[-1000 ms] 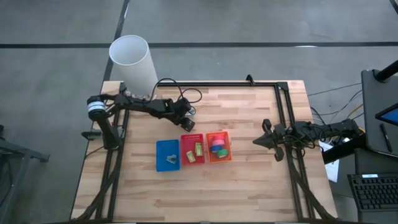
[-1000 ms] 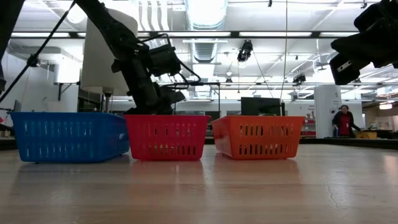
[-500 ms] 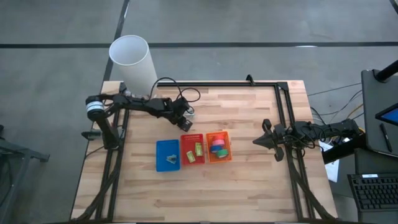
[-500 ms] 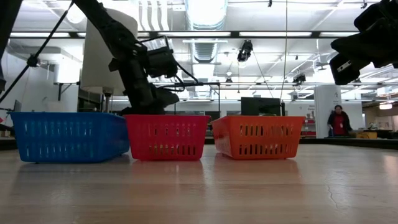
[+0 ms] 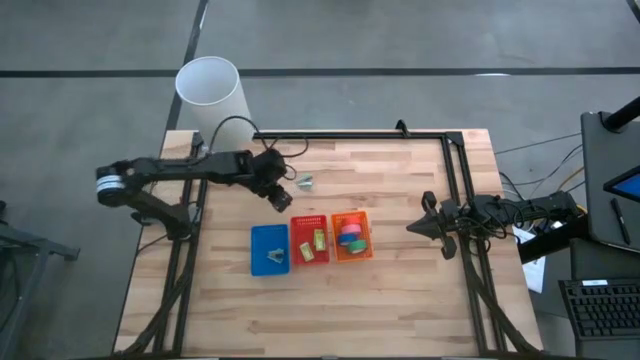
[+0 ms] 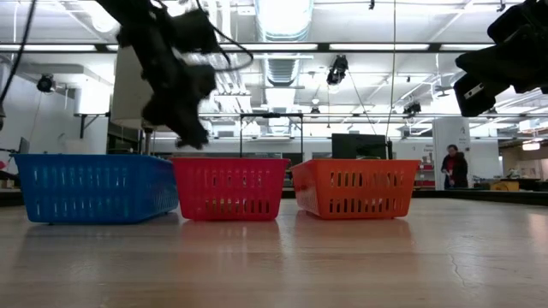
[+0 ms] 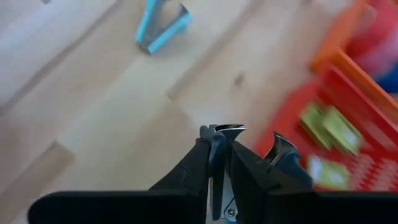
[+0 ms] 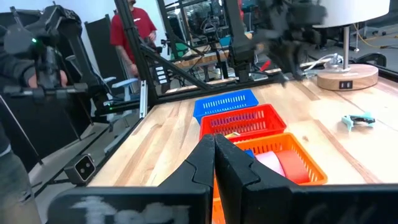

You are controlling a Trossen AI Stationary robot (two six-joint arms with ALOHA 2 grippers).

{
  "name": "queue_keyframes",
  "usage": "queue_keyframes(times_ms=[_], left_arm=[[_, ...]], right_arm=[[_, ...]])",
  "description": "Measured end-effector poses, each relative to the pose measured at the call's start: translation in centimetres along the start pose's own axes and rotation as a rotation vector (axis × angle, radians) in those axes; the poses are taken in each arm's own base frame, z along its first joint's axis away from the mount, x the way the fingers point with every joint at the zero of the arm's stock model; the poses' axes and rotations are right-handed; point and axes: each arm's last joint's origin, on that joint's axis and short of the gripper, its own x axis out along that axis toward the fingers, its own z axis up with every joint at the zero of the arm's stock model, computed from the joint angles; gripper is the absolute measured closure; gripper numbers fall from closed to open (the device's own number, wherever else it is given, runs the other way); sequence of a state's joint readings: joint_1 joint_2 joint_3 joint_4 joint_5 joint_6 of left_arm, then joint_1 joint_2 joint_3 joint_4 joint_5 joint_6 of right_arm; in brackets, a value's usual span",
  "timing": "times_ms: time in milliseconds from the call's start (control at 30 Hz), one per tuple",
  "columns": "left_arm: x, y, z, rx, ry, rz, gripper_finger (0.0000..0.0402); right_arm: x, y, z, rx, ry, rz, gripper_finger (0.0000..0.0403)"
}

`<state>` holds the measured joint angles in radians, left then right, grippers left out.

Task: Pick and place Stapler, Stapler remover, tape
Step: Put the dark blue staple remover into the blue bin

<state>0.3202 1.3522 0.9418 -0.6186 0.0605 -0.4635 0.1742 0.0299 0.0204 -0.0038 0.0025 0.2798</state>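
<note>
Since the frame before, the left arm has swung back toward its own side of the table, and a small light-blue and grey metal staple remover [image 5: 305, 181] that was hidden by it now lies bare on the wood. The left gripper [image 5: 281, 203] hangs above the table just beside the back corner of the red slotted plastic basket [image 5: 297, 222], its two dark fingers [image 7: 281, 151] closed on a dark staple remover with curved metal jaws. The light-blue remover sits a little beyond the gripper, apart from every basket, its pronged jaws splayed on the pale planked tabletop [image 5: 380, 290].

Three ribbed plastic baskets stand in a row near the table's middle. The blue basket [image 5: 256, 241] holds a light grey-blue staple remover. The red one holds small yellow-green blocks [image 5: 318, 240]. The orange basket [image 5: 364, 221] holds the ring-shaped rolls of coloured tape [image 5: 350, 236], green, blue and pink, stacked together.

A tall smooth white cylinder [image 5: 214, 102] stands at the table's far left corner. The right gripper [image 5: 415, 228] waits at the right edge, its dark fingers pressed together and empty.
</note>
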Motion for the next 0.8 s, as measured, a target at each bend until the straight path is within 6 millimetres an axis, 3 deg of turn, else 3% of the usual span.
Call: queue_keyframes(times_ms=[233,433,600,800], left_arm=[[-4.4,-2.4,-3.1,0.106,0.016,-0.088,0.0361],[-6.2,-5.4,-6.4,0.203,0.061,-0.184,0.0344],[-5.7,-7.4,-9.0,0.314,0.109,-0.185,0.0332],[-2.6,-7.6,-10.9,0.362,0.185,-0.11,0.0349]], right_arm=[[0.0,0.0,0.0,0.0,-0.001,0.0,0.0394],[0.0,0.0,0.0,0.0,0.0,0.0,0.0394],[0.0,0.0,0.0,0.0,-0.001,0.001,0.0394],[0.0,0.0,0.0,0.0,0.0,0.0,0.0394]])
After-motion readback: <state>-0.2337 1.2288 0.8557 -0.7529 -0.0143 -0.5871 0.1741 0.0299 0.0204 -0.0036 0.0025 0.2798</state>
